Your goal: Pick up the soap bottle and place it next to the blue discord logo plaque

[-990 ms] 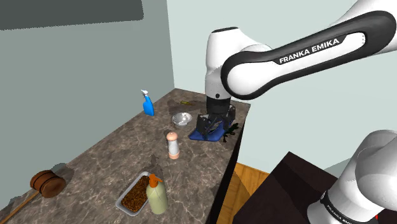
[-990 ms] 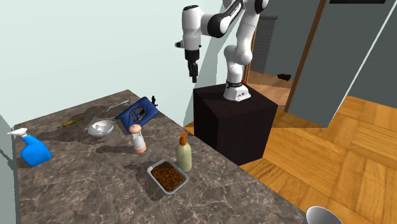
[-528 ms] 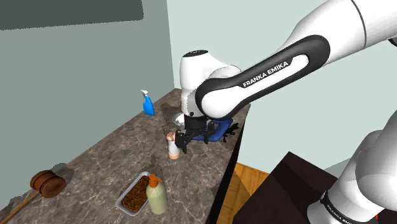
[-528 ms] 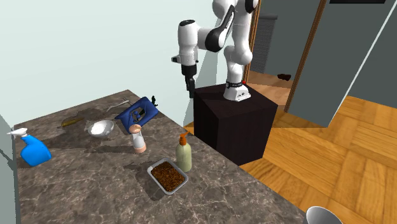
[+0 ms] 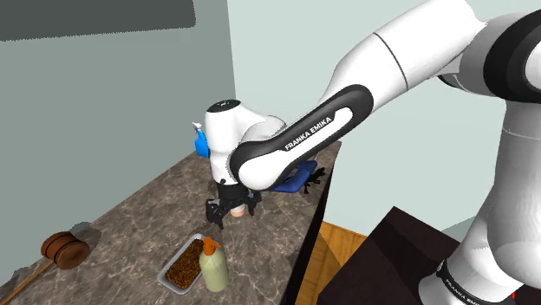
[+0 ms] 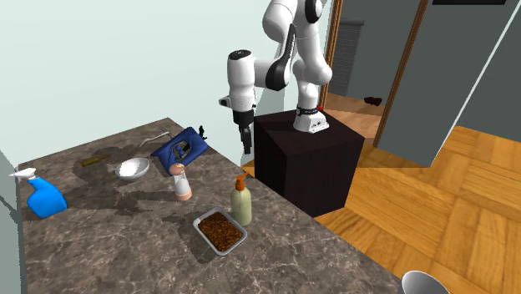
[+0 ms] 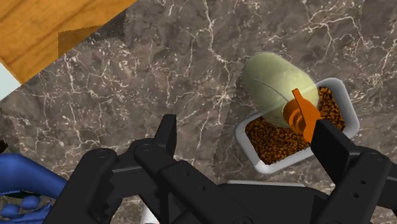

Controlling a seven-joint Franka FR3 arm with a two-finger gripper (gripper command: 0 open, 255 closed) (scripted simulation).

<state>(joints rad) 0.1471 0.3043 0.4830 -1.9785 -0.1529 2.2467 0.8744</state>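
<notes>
**Operator:** How far along am I?

**Spotter:** You're at the very start. The pale green soap bottle with an orange pump (image 5: 214,267) stands upright and untouched on the dark marbled worktop (image 5: 121,227). It is just beside the white rectangular tray of brown granules (image 6: 199,225), perhaps touching it, near the worktop edge that faces the stand.

**Operator:** And the gripper?

**Spotter:** Your all-black gripper (image 7: 251,143) hangs above the worktop with its fingers spread wide and nothing between them. In the wrist view the soap bottle (image 7: 277,86) sits ahead of one fingertip, not in the gap. I'd judge you need to line up over it and come down before you close.

**Operator:** Where does it have to go?

**Spotter:** Next to the flat blue plaque (image 6: 181,149), which lies farther along that same edge, well apart from the soap bottle. A small white-and-pink shaker (image 6: 180,185) stands between the two, so you'd do well to carry clear of it.

**Operator:** So what's left?

**Spotter:** All of it: you have to grasp, lift, carry, and set the soap bottle down beside the plaque.
</notes>
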